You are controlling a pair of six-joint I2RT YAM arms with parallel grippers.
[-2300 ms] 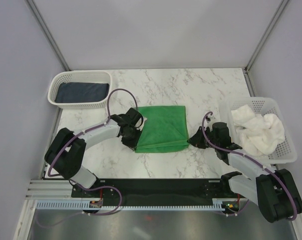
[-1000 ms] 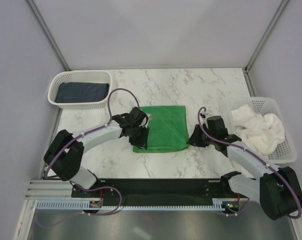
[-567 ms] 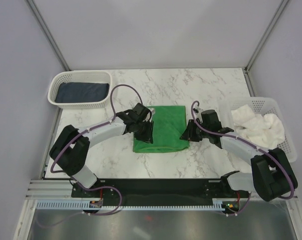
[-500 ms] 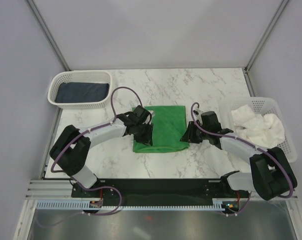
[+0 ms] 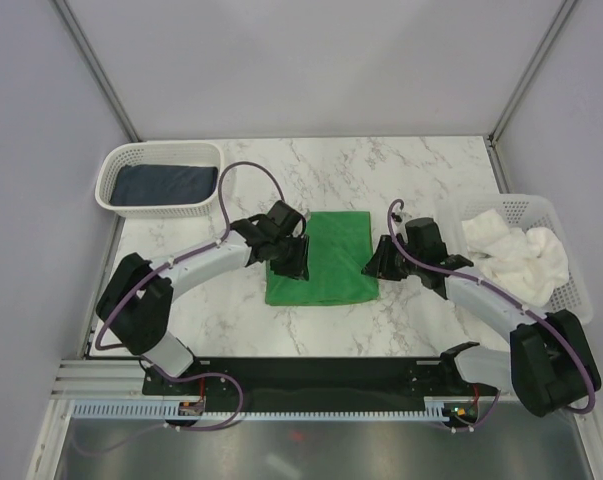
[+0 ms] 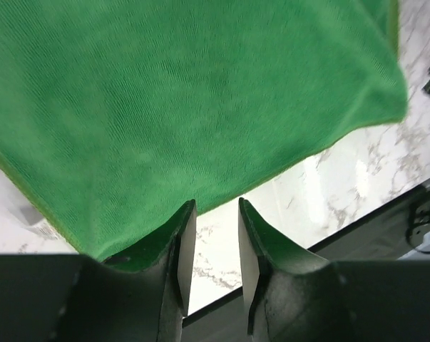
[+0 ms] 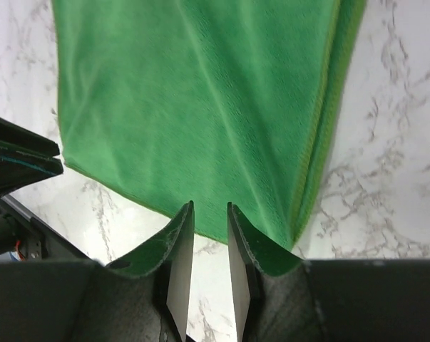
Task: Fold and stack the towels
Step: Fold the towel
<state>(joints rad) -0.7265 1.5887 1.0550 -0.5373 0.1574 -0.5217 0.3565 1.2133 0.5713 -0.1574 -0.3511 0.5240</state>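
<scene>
The green towel [image 5: 326,260] lies folded flat on the marble in the middle; it also fills the left wrist view [image 6: 200,92] and the right wrist view [image 7: 200,92]. My left gripper [image 5: 290,258] [image 6: 216,203] hovers at its left edge, jaws slightly open with only marble between them. At the towel's right edge my right gripper [image 5: 375,262] [image 7: 210,205] stands the same way, narrowly open and empty. The navy towel [image 5: 163,184] lies folded in the left basket. The white towel [image 5: 511,256] sits crumpled in the right basket.
A white mesh basket [image 5: 109,172] stands at the back left and another [image 5: 573,300] at the right edge. Grey walls enclose the table on three sides. The black base rail [image 5: 311,372] runs along the near edge.
Both grippers have moved inward and a little farther back along the green towel's sides. Their jaws have parted slightly. The towel's near edge, held up before, now lies flat.
</scene>
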